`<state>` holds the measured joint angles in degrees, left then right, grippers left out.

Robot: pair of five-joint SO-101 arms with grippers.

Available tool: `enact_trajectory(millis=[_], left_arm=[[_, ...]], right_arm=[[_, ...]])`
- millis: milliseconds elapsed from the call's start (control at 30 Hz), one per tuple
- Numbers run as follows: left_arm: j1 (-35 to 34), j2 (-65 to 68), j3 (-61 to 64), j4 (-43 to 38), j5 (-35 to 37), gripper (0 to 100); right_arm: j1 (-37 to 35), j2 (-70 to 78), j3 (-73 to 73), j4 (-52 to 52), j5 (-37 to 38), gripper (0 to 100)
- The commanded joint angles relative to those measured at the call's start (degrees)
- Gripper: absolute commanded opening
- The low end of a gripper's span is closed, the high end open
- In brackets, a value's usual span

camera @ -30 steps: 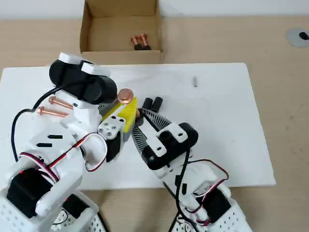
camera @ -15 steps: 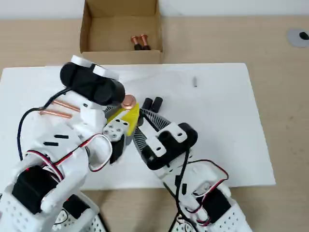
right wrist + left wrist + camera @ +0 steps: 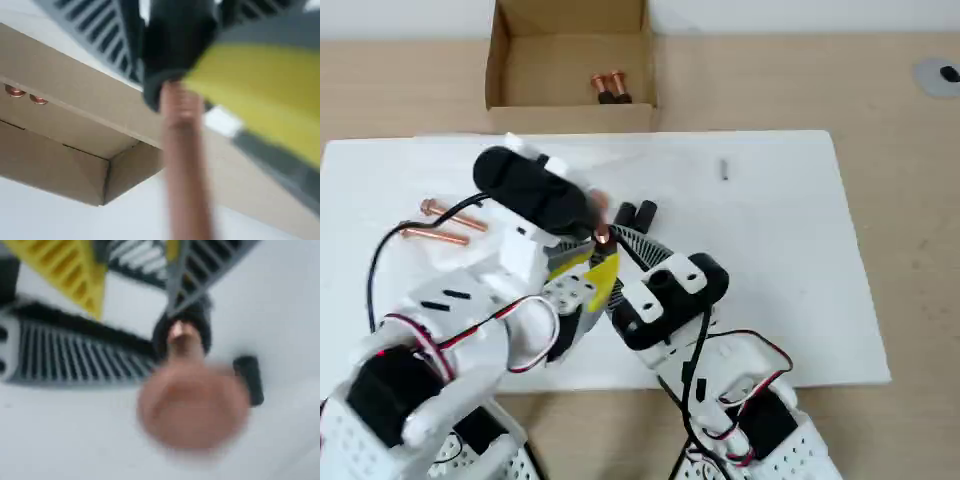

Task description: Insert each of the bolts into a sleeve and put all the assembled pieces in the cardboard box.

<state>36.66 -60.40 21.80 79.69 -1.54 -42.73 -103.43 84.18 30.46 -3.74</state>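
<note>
Bolt [image 3: 192, 407] tip sits at the mouth of the black sleeve [image 3: 175, 45], above the white sheet [image 3: 770, 250] on the tabletop [image 3: 900, 120] — which is why both my arms crowd one spot. My left pincer [image 3: 598, 262] has let go of the copper shank below the head, with the yellow jaw clear of it. My right pincer [image 3: 618, 248] is clamped round the sleeve, its bore turned toward the bolt so the two line up end to end. I judge the bolt barely started rather than seated; how deep it is, I cannot tell.

Room is tight here. Two spare sleeves [image 3: 635, 212] lie just beside my jaws on the box side, and a nudge could roll them. Two loose bolts [image 3: 440, 222] lie well apart to my left, out of the way. The cardboard box [image 3: 498, 70] stands beyond the sheet's far edge, open on top. Two assembled pieces [image 3: 610, 85] lie near its near wall, with bare cardboard floor beside them. The way there crosses the spare sleeves and that wall — so the joined piece will need lifting first.
</note>
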Motion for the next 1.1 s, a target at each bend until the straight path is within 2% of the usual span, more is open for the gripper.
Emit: enact_trajectory(millis=[0,200,433,567,733,900,1067], left_arm=[[0.44,0.04,-4.57,3.6,0.35,11],[0.26,-0.31,-5.71,8.44,0.35,12],[-1.05,0.04,-12.66,15.12,0.44,11],[-10.11,-0.22,-12.66,15.21,-0.09,11],[-22.86,-0.4,-8.35,14.95,-0.35,11],[-35.78,-0.31,1.49,14.51,-5.45,11],[-45.36,-0.4,13.54,6.15,-6.68,11]], right_arm=[[0.66,-8.4,-0.4,-1.58,0.26,0.9],[0.66,-8.4,-0.4,-1.58,0.26,0.9],[0.84,-8.04,-0.31,-3.78,0.35,0.9],[2.68,-7.52,-0.31,-12.22,0.62,0.9],[7.16,0.92,-2.95,-16.79,3.43,0.9],[11.12,18.59,-12.53,-24.44,3.52,0.9],[15.34,44.88,-30.9,-29.01,3.25,0.9]])
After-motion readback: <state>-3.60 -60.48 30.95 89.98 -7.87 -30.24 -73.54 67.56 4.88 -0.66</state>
